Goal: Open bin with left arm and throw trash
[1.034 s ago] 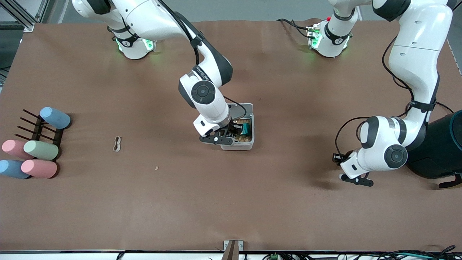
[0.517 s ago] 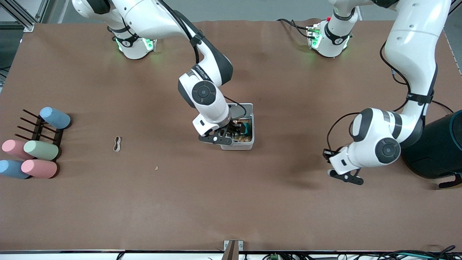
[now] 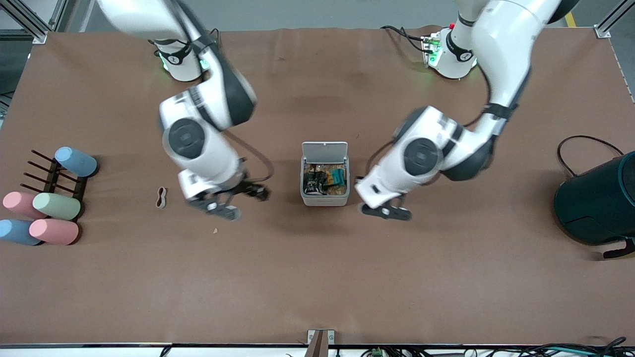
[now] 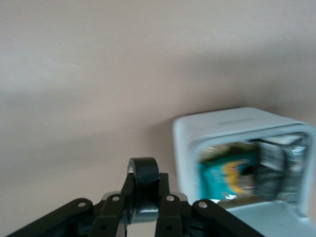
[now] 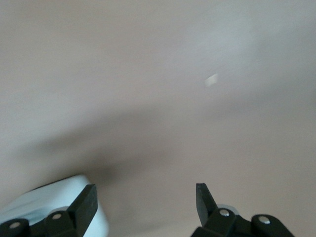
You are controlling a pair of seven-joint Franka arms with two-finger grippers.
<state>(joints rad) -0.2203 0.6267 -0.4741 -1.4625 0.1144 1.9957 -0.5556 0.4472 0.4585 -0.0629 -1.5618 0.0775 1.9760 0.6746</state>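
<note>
1. Now, at the frame's left of centre, the rubber band [image 3: 161, 197] lies flat beside the right gripper [image 3: 225, 202], whose fingers are spread apart, empty.
2. At centre, the bin [image 3: 325, 200] stands with its lid up, wrappers inside.
3. Just right of the bin, the left gripper [image 3: 388, 211] is clamped on a tape roll [image 4: 144, 190].

Front view: bright, even overhead lighting; soft shadows on the brown cloth-covered surface [image 3: 317, 277]. Both white jointed robot arms show motion blur. Wrist views: washed out and blurred; small white square plastic bin [image 4: 197, 143] smeared.
</note>
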